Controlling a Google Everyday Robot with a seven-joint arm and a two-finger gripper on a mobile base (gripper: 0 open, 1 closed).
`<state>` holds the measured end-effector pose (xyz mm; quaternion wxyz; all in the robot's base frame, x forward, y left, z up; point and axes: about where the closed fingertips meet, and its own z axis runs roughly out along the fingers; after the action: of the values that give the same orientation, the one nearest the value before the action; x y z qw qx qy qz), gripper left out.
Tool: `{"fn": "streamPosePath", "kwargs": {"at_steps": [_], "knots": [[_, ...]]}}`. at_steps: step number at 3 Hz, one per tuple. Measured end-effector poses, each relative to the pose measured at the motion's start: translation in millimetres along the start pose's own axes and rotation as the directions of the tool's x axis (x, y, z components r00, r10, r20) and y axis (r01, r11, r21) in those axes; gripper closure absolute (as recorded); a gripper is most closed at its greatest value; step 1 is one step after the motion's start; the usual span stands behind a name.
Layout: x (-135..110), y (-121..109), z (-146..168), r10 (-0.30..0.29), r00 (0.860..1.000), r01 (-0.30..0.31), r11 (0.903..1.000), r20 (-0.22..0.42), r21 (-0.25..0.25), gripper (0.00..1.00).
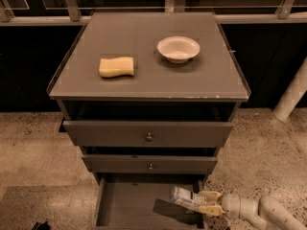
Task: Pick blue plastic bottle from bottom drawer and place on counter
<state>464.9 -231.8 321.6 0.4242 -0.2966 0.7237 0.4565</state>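
Observation:
The blue plastic bottle [186, 198] is pale with a white label and lies tilted, held above the floor of the open bottom drawer [129, 202], casting a dark shadow under it. My gripper [209, 202] comes in from the lower right on a white arm and is shut on the bottle's right end, with yellowish fingertips [212, 194] on either side of it. The counter [148, 78] is the grey top of the cabinet, far above the gripper.
A yellow sponge [116, 66] lies on the counter's left part and a white bowl [178, 49] on its right. Two upper drawers with round knobs [149, 137] jut out above the bottom drawer. A white post [292, 95] stands at the right. Speckled floor surrounds the cabinet.

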Motion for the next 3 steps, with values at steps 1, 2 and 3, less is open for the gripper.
{"fn": "streamPosePath", "kwargs": {"at_steps": [1,2,3], "knots": [[-29,28,-13,-0.013,1.0,0.013,0.9997,-0.006,-0.022,1.0],[-91,81,-35,-0.097,0.995,0.097,0.9951,-0.014,-0.02,1.0],[-173,134,-56,-0.23,0.972,0.23,0.9731,-0.038,-0.014,1.0]]}}
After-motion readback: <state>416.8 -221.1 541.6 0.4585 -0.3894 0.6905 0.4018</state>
